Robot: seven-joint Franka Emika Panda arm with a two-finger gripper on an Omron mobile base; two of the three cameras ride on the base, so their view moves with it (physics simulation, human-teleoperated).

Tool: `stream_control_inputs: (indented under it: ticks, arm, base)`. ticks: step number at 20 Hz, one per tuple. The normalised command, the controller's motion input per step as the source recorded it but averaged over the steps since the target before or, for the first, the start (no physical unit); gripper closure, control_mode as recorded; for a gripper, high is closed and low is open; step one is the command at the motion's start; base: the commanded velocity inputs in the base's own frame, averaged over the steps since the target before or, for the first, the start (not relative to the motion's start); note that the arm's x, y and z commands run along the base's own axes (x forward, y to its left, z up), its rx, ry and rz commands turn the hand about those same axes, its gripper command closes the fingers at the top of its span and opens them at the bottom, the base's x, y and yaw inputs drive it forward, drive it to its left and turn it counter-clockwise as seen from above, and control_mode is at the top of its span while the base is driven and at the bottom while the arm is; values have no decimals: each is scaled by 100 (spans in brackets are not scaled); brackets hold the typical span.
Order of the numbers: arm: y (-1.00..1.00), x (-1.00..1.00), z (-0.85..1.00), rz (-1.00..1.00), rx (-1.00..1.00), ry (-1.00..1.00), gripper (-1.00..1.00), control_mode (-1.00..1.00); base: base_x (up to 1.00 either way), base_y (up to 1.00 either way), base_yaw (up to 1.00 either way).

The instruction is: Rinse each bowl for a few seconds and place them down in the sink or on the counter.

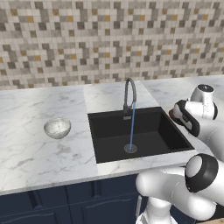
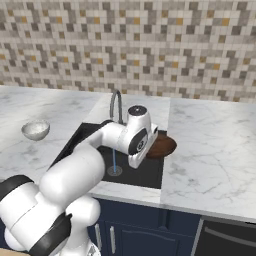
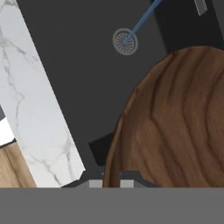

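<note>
Left base view: water runs from the faucet (image 1: 130,92) into the sink (image 1: 109,140); the grey bowl (image 1: 57,127) sits on the tabletop (image 1: 35,153), well left of my fingers.

Right base view: my fingers (image 2: 151,148) are pinched on the brown bowl (image 2: 164,146), over the sink's right edge.

Hand view: the brown bowl (image 3: 175,122) is round with no long axis, its hollow facing my camera. I judge rinsing comes next: carry it toward the stream (image 3: 140,24), just ahead.

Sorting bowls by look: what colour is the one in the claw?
Dark brown with wood grain; the bowl shows best in the hand view.
</note>
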Motion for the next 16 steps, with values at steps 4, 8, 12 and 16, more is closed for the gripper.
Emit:
stream_control_inputs:
  ticks: [4, 8, 12, 16]
  arm:
    - [-23, -7, -1, -2, 0, 0, 100, -100]
    - [-20, -3, -4, -1, 0, 0, 100, -100]
    - [-18, 0, -8, -2, 0, 2, 100, -100]
    - [-14, 0, -9, -3, 0, 3, 100, -100]
  base:
    - [0, 0, 0]
    - [0, 0, 0]
    - [0, 0, 0]
    - [0, 0, 0]
